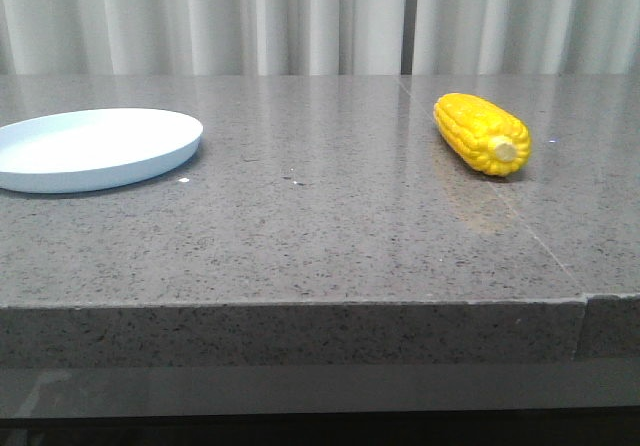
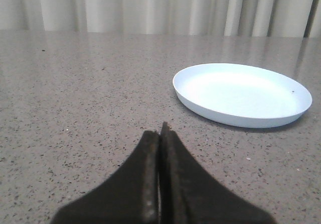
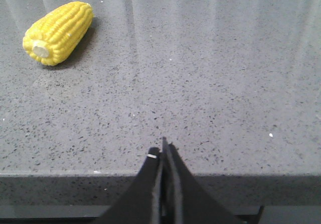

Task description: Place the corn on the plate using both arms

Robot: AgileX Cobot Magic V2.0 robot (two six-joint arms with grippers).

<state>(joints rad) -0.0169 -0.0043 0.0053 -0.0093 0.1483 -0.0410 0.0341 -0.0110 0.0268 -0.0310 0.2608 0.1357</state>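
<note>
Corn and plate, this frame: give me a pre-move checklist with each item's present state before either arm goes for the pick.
1. Corn free to grasp: ok; it lies alone on the table's right side, stem end toward the camera.
2. Plate free to receive: ok; it sits bare on the left, apart from the corn.
3. Right gripper ready to grasp: not ok; fingers shut, holding nothing, back at the near table edge.
4. Left gripper ready: not ok; also shut and holding nothing, short of the plate.
5. Path between corn and plate: ok; only bare tabletop shows there.
6. Arm clearance in front view: cannot tell; neither arm appears.
</note>
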